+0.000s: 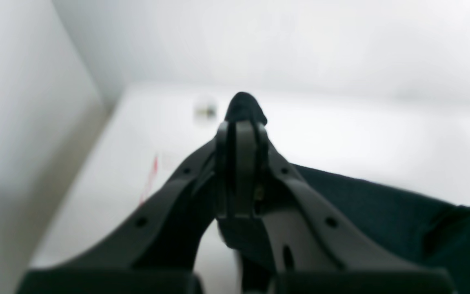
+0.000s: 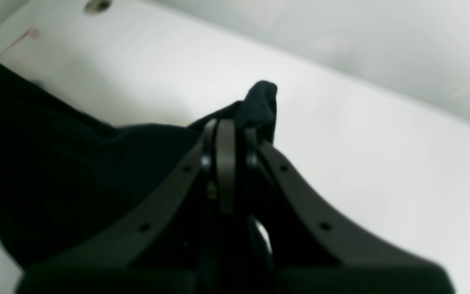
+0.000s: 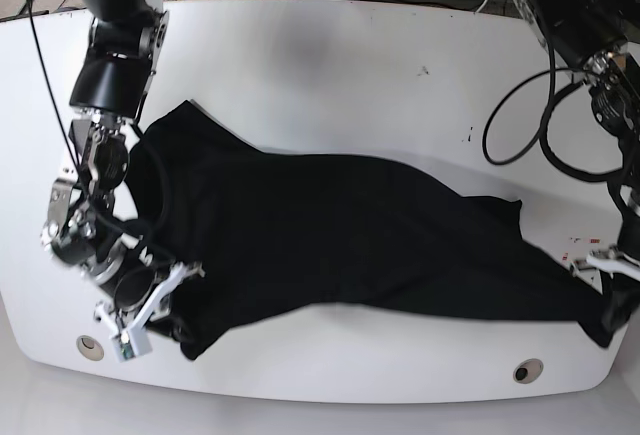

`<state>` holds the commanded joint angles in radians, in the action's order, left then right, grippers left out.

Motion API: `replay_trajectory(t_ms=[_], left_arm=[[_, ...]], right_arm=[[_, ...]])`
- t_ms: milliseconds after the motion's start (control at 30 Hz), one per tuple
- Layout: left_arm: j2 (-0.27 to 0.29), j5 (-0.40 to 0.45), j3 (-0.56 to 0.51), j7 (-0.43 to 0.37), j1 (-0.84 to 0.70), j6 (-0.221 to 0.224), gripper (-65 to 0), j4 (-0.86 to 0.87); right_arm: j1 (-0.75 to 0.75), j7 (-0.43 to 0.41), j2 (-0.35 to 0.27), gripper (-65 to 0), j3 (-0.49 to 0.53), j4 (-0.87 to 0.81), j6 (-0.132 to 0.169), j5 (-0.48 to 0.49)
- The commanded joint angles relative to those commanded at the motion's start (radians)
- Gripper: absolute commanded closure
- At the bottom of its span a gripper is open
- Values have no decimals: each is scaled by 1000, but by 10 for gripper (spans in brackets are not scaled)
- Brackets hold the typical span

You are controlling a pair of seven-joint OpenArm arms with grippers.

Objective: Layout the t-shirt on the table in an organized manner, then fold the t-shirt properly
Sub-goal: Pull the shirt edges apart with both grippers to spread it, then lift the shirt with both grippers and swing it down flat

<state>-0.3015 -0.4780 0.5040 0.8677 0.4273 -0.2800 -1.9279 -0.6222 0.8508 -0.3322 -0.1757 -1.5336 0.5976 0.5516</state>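
The black shirt [image 3: 340, 225] lay stretched across the white bench [image 3: 330, 65], running from the near left corner of the base view to the near right edge. Its body was spread but wrinkled, with one sleeve poking up toward the far left and a fold of cloth jutting out near the middle right.

The right tool [image 2: 227, 134] was clenched on the shirt. In its wrist view the fingers were pressed together, and a small tuft of black cloth [image 2: 261, 100] stuck out past their tips, with the rest of the fabric falling away to the left over the bench. In the base view this tool [image 3: 160, 300] sat low at the shirt's near left end, close to a metal-ringed hole [image 3: 89, 347] in the bench.

The left tool [image 1: 241, 134] was likewise clamped on the shirt. Its wrist view showed the fingers closed, a dark nub of cloth [image 1: 244, 107] peeking above the tips, and fabric trailing off to the right. A blurred red tape line [image 1: 150, 179] and a hole [image 1: 205, 109] showed on the bench beyond. In the base view this tool [image 3: 612, 310] gripped the shirt's far right end at the bench edge, near another hole [image 3: 527, 370].
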Motion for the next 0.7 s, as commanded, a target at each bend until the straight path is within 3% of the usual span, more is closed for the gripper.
replay_trajectory(t_ms=[200, 433, 633, 700], left_arm=[[0, 8, -6, 51, 262, 0, -1, 8], [2, 104, -118, 51, 506, 0, -3, 52], [6, 100, -123, 51, 614, 0, -3, 132], [6, 100, -123, 51, 620, 0, -3, 146]], right_arm=[[-262, 8, -89, 0, 91, 97, 0, 2], [-523, 48, -141, 0, 153, 152, 2, 2], [-618, 106, -166, 0, 164, 152, 5, 3], [-615, 130, -169, 0, 160, 141, 26, 3]])
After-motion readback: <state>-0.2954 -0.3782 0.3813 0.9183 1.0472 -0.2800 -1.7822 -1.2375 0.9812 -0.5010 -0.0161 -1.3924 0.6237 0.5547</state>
